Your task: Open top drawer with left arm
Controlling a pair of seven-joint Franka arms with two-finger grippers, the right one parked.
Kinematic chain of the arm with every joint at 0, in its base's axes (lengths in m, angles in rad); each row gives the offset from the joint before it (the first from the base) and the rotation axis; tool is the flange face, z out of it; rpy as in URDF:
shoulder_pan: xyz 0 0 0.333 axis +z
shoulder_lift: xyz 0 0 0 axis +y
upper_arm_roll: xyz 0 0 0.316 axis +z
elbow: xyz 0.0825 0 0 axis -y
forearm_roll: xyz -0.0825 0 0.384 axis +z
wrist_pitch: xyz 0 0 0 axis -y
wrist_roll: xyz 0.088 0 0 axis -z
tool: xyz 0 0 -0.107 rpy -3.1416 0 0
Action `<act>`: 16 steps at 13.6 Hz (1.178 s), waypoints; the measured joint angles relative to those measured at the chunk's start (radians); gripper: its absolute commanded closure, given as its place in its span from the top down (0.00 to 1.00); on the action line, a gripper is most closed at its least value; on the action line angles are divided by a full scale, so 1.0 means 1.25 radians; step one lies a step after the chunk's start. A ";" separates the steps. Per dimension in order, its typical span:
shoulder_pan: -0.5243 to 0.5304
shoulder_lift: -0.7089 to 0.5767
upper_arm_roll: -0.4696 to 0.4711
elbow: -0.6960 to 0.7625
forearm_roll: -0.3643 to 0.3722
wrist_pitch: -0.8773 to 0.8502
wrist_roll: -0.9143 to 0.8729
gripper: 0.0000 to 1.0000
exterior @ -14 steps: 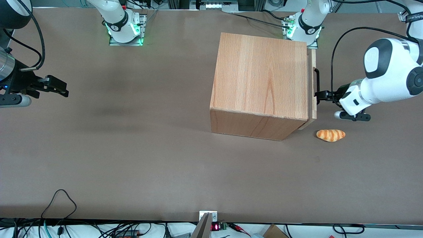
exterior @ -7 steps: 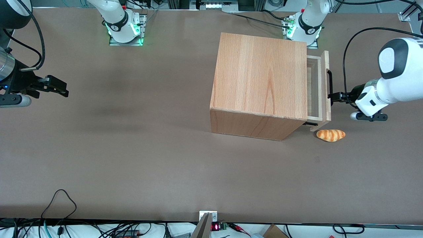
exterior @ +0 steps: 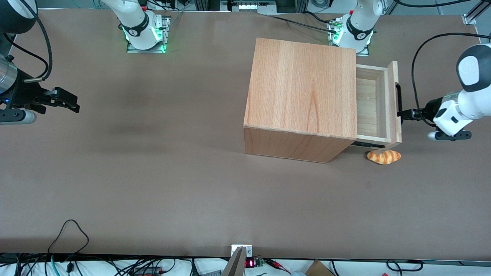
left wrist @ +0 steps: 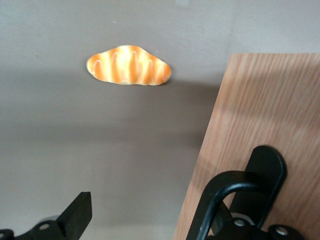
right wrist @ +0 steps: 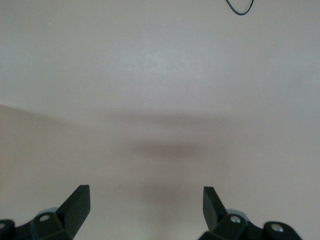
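The top drawer (exterior: 394, 100) stands pulled partly out of the wooden cabinet (exterior: 303, 86), and its pale bare tray (exterior: 369, 103) shows. A long black bar handle (exterior: 398, 100) runs along its front panel (left wrist: 260, 115). The left arm (exterior: 466, 103) reaches in from the working arm's end of the table. Its black gripper (exterior: 403, 114) is at the handle (left wrist: 227, 192), in front of the drawer. It is open: one finger (left wrist: 76, 214) hangs free over the table, the other is hooked inside the handle loop and mostly hidden.
A striped orange bread roll (exterior: 384, 156) (left wrist: 129, 65) lies on the brown table (exterior: 191, 172) just below the drawer's corner, nearer the front camera. The arm bases (exterior: 355, 32) stand farther from the camera than the cabinet. Cables run along the table's near edge.
The drawer has slid out of the cabinet toward the working arm's end, from almost closed to well open. The gripper and arm moved the same way with the handle.
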 measured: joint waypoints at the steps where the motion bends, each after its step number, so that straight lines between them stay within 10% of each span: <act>1: 0.010 0.003 0.000 0.003 0.000 0.002 0.002 1.00; 16: 0.118 0.063 0.000 0.080 0.009 -0.003 0.055 1.00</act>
